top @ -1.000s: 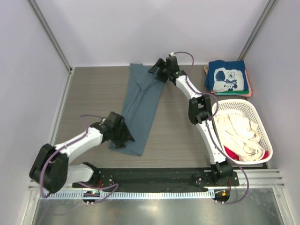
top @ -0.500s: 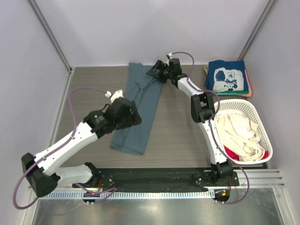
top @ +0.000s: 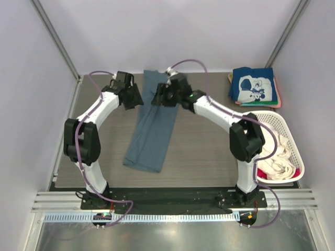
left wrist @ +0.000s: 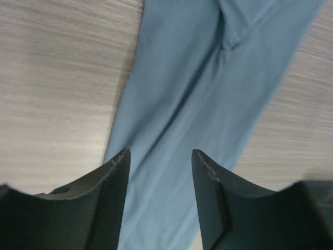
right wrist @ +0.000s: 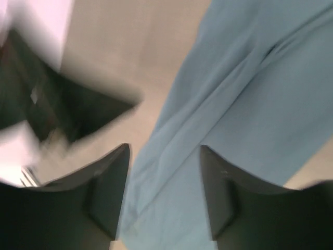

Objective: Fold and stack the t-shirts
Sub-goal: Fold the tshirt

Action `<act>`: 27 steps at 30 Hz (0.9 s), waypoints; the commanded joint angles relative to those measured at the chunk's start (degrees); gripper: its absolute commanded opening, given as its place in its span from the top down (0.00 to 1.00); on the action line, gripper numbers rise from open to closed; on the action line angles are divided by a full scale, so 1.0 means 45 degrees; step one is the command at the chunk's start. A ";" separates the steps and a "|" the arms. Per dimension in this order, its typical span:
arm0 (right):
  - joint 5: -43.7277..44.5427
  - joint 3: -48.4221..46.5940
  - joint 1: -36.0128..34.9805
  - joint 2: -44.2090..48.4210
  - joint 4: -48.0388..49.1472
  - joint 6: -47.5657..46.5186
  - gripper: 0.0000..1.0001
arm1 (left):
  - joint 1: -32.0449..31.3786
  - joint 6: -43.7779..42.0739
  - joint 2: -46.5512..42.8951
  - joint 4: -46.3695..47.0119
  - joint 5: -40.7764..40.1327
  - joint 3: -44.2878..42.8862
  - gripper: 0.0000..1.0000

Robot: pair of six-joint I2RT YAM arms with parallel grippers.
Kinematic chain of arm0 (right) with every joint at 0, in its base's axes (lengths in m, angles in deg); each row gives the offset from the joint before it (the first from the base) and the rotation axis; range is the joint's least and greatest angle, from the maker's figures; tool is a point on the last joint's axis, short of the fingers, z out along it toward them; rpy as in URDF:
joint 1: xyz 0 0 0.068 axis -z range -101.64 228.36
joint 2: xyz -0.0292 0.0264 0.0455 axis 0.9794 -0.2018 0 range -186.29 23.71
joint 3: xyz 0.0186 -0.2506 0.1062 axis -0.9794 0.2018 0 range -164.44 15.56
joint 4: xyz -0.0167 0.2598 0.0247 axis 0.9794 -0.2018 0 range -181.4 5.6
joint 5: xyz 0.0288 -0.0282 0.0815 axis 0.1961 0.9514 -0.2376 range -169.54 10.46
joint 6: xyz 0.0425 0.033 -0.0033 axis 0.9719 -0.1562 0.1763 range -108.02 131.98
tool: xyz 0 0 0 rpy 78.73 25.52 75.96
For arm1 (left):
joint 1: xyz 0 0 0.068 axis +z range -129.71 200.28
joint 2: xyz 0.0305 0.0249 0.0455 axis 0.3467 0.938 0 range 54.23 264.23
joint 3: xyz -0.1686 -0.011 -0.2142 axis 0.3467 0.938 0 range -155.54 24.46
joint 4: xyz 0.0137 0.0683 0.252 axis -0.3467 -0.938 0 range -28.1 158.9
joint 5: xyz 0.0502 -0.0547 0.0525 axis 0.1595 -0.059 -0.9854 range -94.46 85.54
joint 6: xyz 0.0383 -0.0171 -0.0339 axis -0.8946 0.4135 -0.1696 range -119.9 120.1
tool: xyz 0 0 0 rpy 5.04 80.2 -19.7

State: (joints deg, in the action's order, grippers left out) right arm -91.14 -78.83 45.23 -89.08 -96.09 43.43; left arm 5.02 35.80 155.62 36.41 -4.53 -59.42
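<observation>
A blue shirt (top: 154,130), folded into a long strip, is laid on the bench (top: 204,151). At its far end the left jaws and right jaws are held, parted and empty. Were one layer alone pinched, the fold would be pulled open. The left jaws have been brought from the near hem.
</observation>
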 commanded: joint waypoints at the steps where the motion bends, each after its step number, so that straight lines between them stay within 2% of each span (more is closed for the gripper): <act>1: 0.1617 0.0838 -0.1830 0.0221 -0.2089 -0.0639 0.44 | 0.0540 -0.1078 0.0771 -0.1174 0.1210 -0.1341 0.50; 4: 0.2125 0.0626 -0.3569 0.0124 -0.2910 -0.0621 0.48 | 0.0813 -0.0594 -0.0513 -0.1686 -0.0311 0.0372 0.49; 7: 0.2477 0.0060 -0.4433 -0.0383 -0.3730 -0.0483 0.48 | 0.1808 0.0129 -0.2992 -0.1725 -0.0277 0.2671 0.48; 9: 0.3161 -0.0721 -0.5253 -0.0966 -0.4393 -0.0580 0.45 | 0.2609 0.0152 -0.5017 -0.1725 -0.0353 0.3674 0.45; 11: 0.4016 -0.2008 -0.6071 -0.1514 -0.5443 -0.0930 0.43 | 0.3000 -0.0101 -0.6138 -0.2406 -0.0684 0.4321 0.42; 14: 0.4995 -0.3844 -0.6835 -0.2802 -0.6637 -0.1205 0.40 | 0.3060 -0.0492 -0.7897 -0.3325 -0.1426 0.4926 0.40; 17: 0.5194 -0.5096 -0.7072 -0.3800 -0.7266 -0.1186 0.40 | 0.3274 -0.0163 -1.0081 -0.3796 -0.2461 0.5843 0.38; 21: 0.5485 -0.6190 -0.7501 -0.4660 -0.7774 -0.1186 0.40 | 0.3334 -0.0004 -1.3091 -0.3211 -0.2620 0.7676 0.34; 23: 0.5545 -0.6913 -0.7658 -0.5146 -0.8182 -0.1167 0.40 | 0.3334 0.0170 -1.4242 -0.2956 -0.2853 0.7974 0.30; 27: 0.5799 -0.7715 -0.7932 -0.5735 -0.8692 -0.1167 0.40 | 0.3353 0.0112 -1.4892 -0.2723 -0.2990 0.8072 0.28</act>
State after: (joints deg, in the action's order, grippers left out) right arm -67.80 -109.52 10.48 -114.17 -131.56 38.81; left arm 19.68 35.89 89.35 21.48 -15.68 -23.29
